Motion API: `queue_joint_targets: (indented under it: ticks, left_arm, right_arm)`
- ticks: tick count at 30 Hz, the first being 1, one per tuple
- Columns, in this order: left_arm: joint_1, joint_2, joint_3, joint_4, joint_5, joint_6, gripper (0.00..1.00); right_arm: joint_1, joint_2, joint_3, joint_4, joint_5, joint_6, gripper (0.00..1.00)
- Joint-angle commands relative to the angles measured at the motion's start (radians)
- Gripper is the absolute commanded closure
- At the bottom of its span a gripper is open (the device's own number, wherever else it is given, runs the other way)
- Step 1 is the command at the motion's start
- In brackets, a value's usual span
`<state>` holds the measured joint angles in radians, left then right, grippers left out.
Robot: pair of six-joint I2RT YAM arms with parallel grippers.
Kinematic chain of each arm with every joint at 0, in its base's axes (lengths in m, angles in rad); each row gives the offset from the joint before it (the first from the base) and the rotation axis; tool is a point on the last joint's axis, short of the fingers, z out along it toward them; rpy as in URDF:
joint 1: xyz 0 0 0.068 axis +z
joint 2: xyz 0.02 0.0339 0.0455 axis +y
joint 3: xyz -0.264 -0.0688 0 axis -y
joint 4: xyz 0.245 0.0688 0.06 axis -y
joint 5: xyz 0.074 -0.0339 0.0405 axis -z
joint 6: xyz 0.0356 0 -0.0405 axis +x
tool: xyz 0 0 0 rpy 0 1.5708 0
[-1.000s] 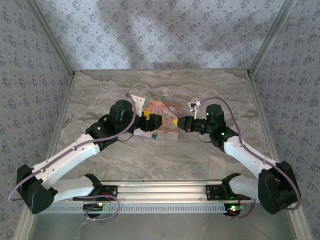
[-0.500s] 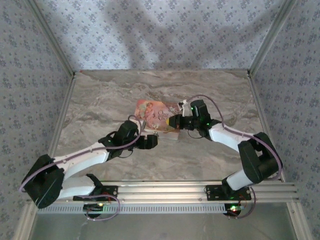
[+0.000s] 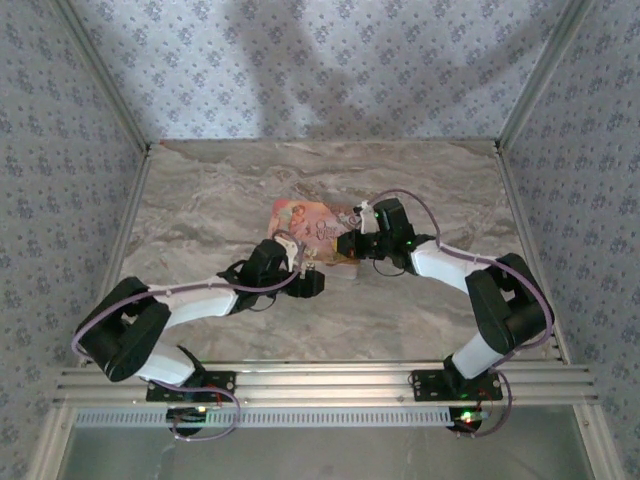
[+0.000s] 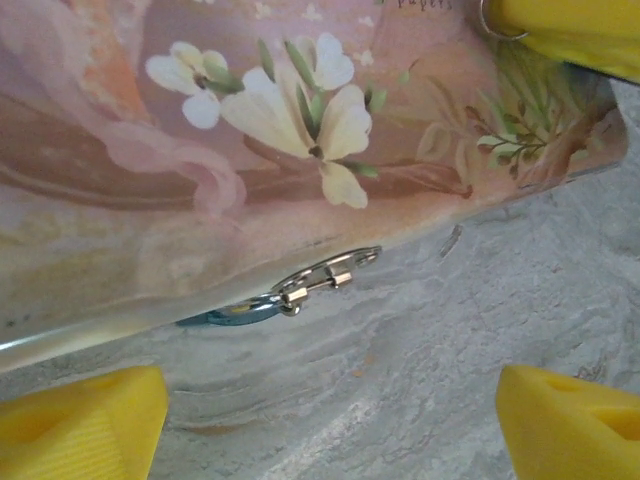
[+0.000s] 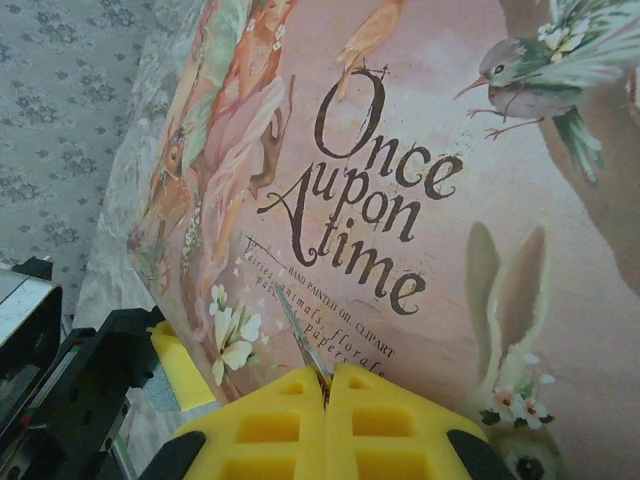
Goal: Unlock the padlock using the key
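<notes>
Since half a second ago the left arm has folded its elbow closer to its base. That has carried the left hand (image 3: 312,283) slightly further right along the near edge of the flat pink illustrated box (image 3: 316,227). The right arm has barely shifted.

On the grey marble-patterned table (image 3: 220,190), the left hand (image 4: 325,425) is released, its yellow fingertips (image 4: 80,420) spread wide with bare table between them. Just ahead of that gap is the tiny blue padlock (image 4: 235,314) with a silvery metal shackle. It hangs from the metal clasp on the box's near edge, its blue body partly tucked under that edge and its silvery end pointing right. Neither fingertip touches it.

The box (image 4: 300,120) shows painted white flowers on this side, and the right wrist view of the box (image 5: 400,130) reads "Once upon a time".

Further right, the right hand (image 3: 350,245) hovers over the box's near right corner. In its own wrist view the right hand (image 5: 327,400) is clenched, yellow fingers pressed together on a thin silvery key (image 5: 298,338). The key's blade sticks out over the lid.
</notes>
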<state>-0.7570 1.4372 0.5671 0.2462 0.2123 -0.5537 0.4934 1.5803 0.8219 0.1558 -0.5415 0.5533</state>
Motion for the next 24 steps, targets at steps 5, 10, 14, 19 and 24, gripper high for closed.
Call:
queue_joint_targets:
  ticks: [5,10,14,19,24]
  left_arm:
    - [0.003,0.052,0.020,0.065,-0.039,0.074,0.15]
    - [0.000,0.077,0.017,0.104,-0.053,0.091,0.20]
    - [-0.004,0.091,0.019,0.138,-0.069,0.108,0.23]
    - [-0.009,0.122,0.035,0.155,-0.083,0.113,0.27]
    - [-0.016,0.150,0.051,0.173,-0.076,0.106,0.34]
  right_arm:
    - [0.017,0.029,0.008,-0.086,0.052,-0.043,1.00]
    - [0.022,0.031,0.010,-0.088,0.052,-0.045,1.00]
    - [0.022,0.031,0.011,-0.088,0.054,-0.045,1.00]
    - [0.023,0.029,0.011,-0.088,0.051,-0.046,1.00]
    - [0.024,0.029,0.011,-0.090,0.052,-0.044,1.00]
